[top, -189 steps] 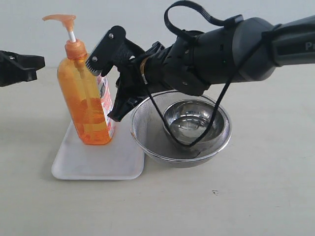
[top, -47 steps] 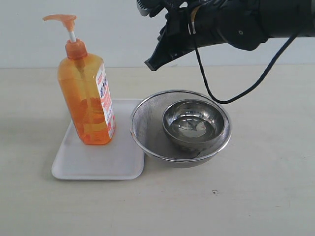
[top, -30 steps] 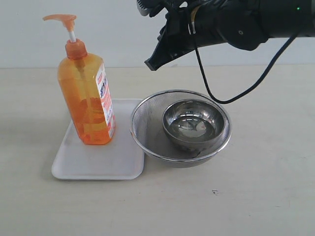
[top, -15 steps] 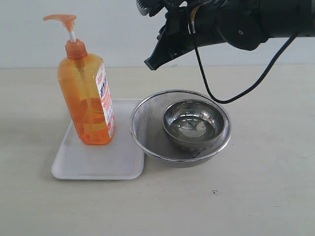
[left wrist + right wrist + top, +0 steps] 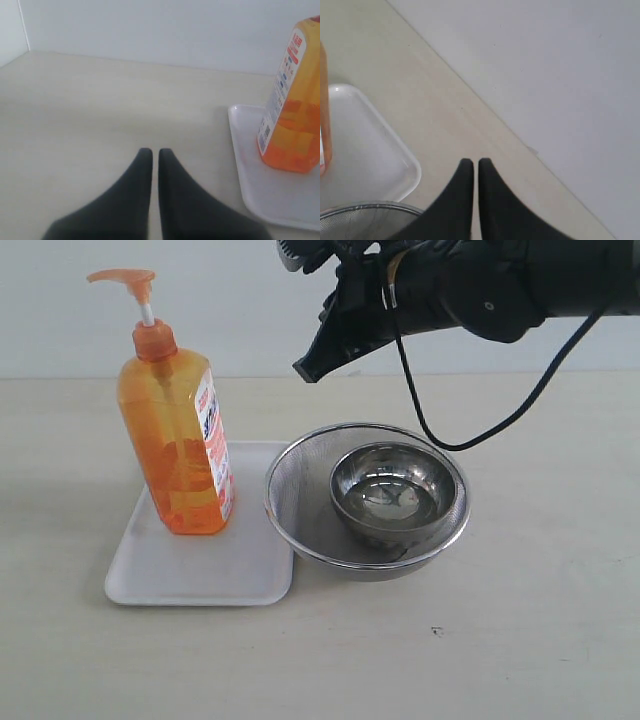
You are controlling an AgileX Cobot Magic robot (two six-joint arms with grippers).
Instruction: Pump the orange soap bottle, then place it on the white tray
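Your tall orange soap bottle [image 5: 178,455] stands upright on the flat white tray [image 5: 200,575] on the bench [image 5: 520,620]. Your right tool [image 5: 308,367] is closed on nothing and hangs high up, well apart from the bottle. Your left tool [image 5: 151,151] is closed too, well away from the tray.

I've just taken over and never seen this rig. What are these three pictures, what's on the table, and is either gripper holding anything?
It is a robot with two arms, each ending in a two-fingered gripper. The wide picture is from a camera off the arms; the other two are from cameras on the wrists, looking past each gripper's tips. On the table the orange soap bottle stands upright on the white tray, beside a mesh strainer with a metal bowl inside. The right gripper hangs in the air, shut and empty. The left gripper, outside the wide picture, is shut and empty too.
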